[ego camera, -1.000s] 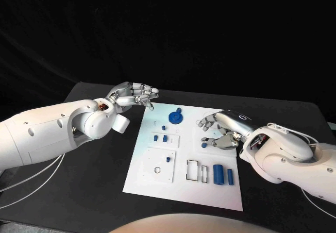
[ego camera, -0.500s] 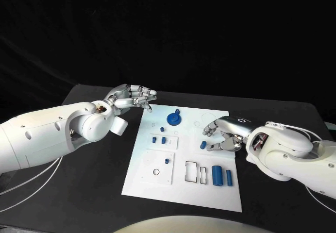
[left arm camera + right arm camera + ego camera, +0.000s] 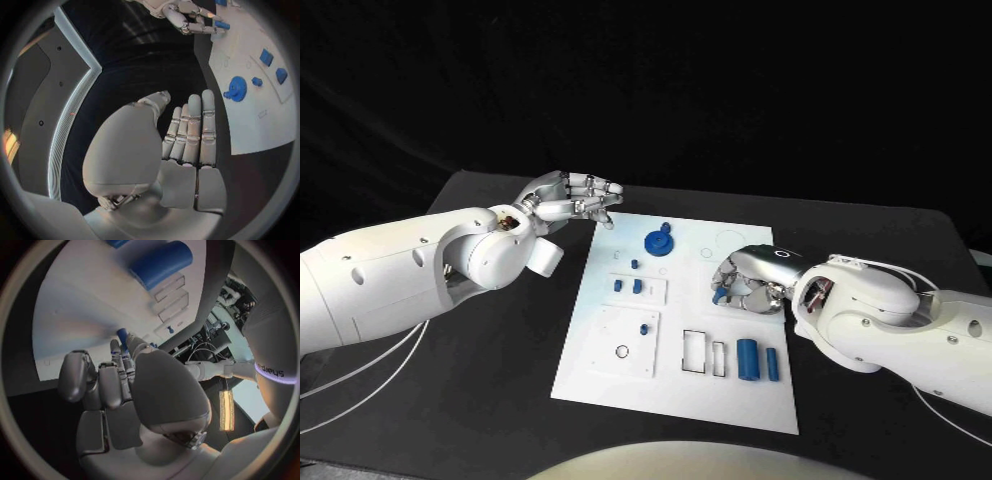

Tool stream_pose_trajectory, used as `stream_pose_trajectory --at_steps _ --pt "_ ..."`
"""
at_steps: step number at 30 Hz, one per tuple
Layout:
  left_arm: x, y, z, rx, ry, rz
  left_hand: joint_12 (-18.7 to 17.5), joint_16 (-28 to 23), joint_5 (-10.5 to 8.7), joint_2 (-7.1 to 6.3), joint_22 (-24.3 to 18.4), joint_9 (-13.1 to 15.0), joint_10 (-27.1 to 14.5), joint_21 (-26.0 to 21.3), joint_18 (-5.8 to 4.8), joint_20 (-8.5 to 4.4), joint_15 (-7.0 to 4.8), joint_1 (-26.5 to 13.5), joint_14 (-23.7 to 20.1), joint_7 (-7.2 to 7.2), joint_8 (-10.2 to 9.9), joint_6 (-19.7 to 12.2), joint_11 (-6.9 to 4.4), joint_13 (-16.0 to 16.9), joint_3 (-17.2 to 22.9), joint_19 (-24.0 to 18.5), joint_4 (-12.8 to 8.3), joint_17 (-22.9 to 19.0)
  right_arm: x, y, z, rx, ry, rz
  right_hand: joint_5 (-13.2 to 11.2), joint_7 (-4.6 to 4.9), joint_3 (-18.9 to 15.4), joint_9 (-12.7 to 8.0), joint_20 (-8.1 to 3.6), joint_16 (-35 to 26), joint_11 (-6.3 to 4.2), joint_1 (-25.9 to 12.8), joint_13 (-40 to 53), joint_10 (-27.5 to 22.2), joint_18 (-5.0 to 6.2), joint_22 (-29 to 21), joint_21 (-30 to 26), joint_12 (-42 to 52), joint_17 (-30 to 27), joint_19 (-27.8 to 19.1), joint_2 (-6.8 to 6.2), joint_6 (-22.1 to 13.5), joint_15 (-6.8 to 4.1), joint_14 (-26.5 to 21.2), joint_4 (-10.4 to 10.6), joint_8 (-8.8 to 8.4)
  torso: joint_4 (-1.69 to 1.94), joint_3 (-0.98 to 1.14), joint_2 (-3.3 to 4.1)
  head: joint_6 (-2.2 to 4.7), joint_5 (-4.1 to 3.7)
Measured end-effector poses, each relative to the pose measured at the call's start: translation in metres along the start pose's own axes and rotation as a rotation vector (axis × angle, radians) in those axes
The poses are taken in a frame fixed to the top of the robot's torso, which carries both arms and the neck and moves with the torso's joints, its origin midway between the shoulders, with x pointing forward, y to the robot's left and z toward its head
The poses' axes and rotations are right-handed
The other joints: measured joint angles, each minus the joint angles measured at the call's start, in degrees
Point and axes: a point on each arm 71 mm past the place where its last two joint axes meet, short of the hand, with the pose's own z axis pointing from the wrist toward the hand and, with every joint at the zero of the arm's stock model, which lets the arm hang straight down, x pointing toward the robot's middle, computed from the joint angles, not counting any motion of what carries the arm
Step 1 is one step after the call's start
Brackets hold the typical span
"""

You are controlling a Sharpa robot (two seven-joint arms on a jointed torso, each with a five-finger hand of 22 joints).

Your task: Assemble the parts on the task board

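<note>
The white task board [image 3: 678,400] lies in the middle of the black table. My right hand [image 3: 750,278] hovers over the board's right middle and pinches a small blue part [image 3: 720,291] at its fingertips; the right wrist view shows that part [image 3: 122,334] just past the fingers [image 3: 115,365]. My left hand [image 3: 571,201] hangs off the board's far left corner, fingers straight and side by side [image 3: 190,132], holding nothing. A round blue toothed part [image 3: 659,241] sits near the board's far edge. Two blue cylinders [image 3: 750,358] lie at the near right.
Small blue pieces [image 3: 627,286] stand in a raised square on the board's left, with another [image 3: 646,327] in the plate below. Empty rectangular slots [image 3: 697,352] sit left of the cylinders. Bare black table [image 3: 473,400] surrounds the board.
My right hand has rolled over and shifted slightly toward the board's middle, closing its fingertips on the small blue part. The left hand has hardly moved.
</note>
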Motion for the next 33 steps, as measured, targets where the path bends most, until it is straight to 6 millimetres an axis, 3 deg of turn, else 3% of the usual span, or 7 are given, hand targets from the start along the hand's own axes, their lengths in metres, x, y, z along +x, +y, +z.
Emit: stream_pose_trajectory --at_steps 7,11,17,22,27,33 --pt "0.0 0.0 0.0 -0.001 0.0 0.0 0.0 0.0 0.0 0.0 0.06 0.05 -0.21 0.0 0.0 0.0 0.0 0.0 0.0 0.0 0.34 0.0 0.21 0.0 0.0 0.0 0.0 0.06 0.002 0.0 0.002 -0.002 -0.005 -0.003 -0.44 -0.34 7.91 -0.41 -0.2 0.0 -0.55 -2.03 0.0 3.16 0.0 -0.01 0.39 -2.47 -0.08 0.2 -2.74 1.71 -0.41 0.0 0.47 -0.24 -0.01 0.03 -0.02 -0.07 0.05" --pt "0.0 0.0 0.0 -0.001 -0.001 0.0 0.0 0.0 0.0 0.0 0.05 0.05 -0.21 0.0 0.0 0.0 0.0 0.0 0.0 0.0 0.34 0.0 0.2 0.0 0.0 0.0 0.0 0.06 0.002 0.0 0.003 -0.002 -0.007 -0.008 -0.8 -0.57 10.29 -0.42 -0.42 0.0 -0.73 -2.69 0.0 4.18 0.0 -0.01 0.39 -3.02 -0.08 0.41 -3.4 2.35 -0.48 0.08 0.09 -0.24 -0.05 0.06 -0.03 -0.08 0.05" --pt "0.0 0.0 0.0 -0.002 -0.001 0.0 0.0 0.0 0.0 0.0 0.05 0.05 -0.2 0.0 0.0 0.0 0.0 0.0 0.0 0.0 0.34 0.0 0.21 0.0 0.0 0.0 0.0 0.06 0.002 0.0 0.003 -0.003 -0.019 -0.013 -1.81 -1.37 15.12 0.04 -0.94 0.0 -1.32 -2.96 0.01 6.9 0.0 -0.01 1.73 -3.58 0.34 0.92 -3.67 4.18 -1.1 0.08 -2.0 0.5 -0.07 0.09 -0.03 -0.13 0.12" --pt "0.0 0.0 0.0 -0.002 -0.001 0.0 0.0 0.0 0.0 0.0 0.05 0.05 -0.2 0.0 0.0 0.0 0.0 0.0 0.0 0.0 0.34 0.0 0.2 0.05 0.0 0.0 0.0 0.05 0.001 0.001 0.001 -0.01 -0.046 -0.011 -2.06 -1.82 18.08 0.78 -1.48 0.28 -0.74 -2.98 0.24 7.73 0.0 -0.02 3.43 -3.92 0.93 1.47 -3.71 5.31 -1.51 0.08 -4.67 1.5 -0.06 0.1 -0.03 -0.14 0.12" --pt "0.0 0.0 0.0 -0.002 -0.001 0.0 0.24 0.0 0.0 0.0 0.05 0.05 -0.2 0.0 0.0 0.0 0.0 0.0 0.0 0.0 0.34 0.0 0.2 0.05 0.0 0.0 0.0 0.05 -0.004 0.005 -0.005 -0.023 -0.086 -0.001 -2.19 -1.77 19.44 1.29 -1.55 0.49 -0.55 -3.02 0.25 7.97 0.0 -0.02 3.88 -4.21 1.06 1.53 -3.67 5.38 -1.5 0.08 -6.02 1.8 -0.07 0.08 -0.06 -0.12 0.18" --pt "-0.003 0.001 0.0 -0.003 -0.007 0.002 0.23 0.0 0.0 0.0 0.04 0.05 -0.2 0.0 0.0 0.0 0.0 0.0 0.0 0.0 0.34 0.0 0.2 0.05 0.0 0.0 0.0 0.05 -0.023 0.016 -0.014 -0.061 -0.158 0.01 -1.99 -1.77 20.22 1.74 -1.55 0.49 -0.51 -3.41 0.26 8.03 0.0 -0.02 3.88 -4.38 1.06 1.52 -3.29 5.38 -1.5 0.08 -6.81 2.03 -0.14 0.02 -0.15 -0.03 0.47"
